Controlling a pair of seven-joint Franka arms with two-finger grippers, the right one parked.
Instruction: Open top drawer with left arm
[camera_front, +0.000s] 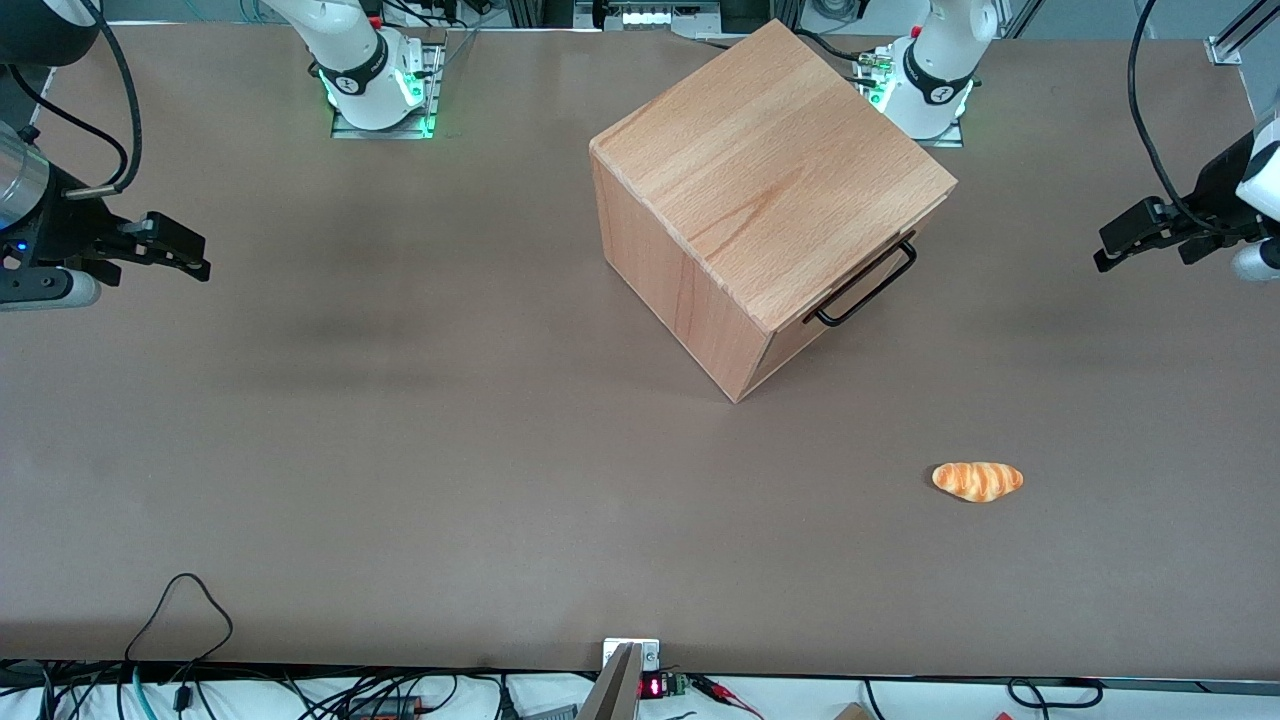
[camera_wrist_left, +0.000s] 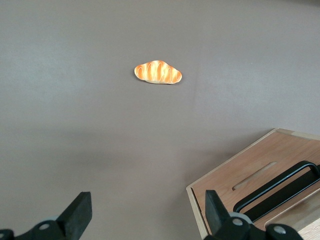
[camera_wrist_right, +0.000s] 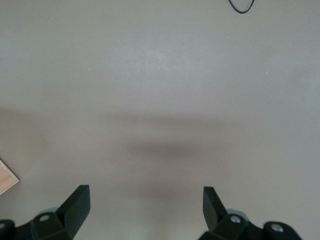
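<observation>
Wooden cabinet (camera_front: 770, 190) stands on the brown table (camera_front: 400, 450), turned at an angle, its front facing the working arm's end. At the upper edge of that front sits the top drawer (camera_front: 860, 270), closed, with its black wire handle (camera_front: 868, 284) sticking out. Well apart from it, the gripper (camera_front: 1100, 258) hangs above the table with fingers (camera_wrist_left: 80, 212) spread wide, holding nothing. A bread roll (camera_front: 978, 480) lies nearer the front camera than the cabinet.
</observation>
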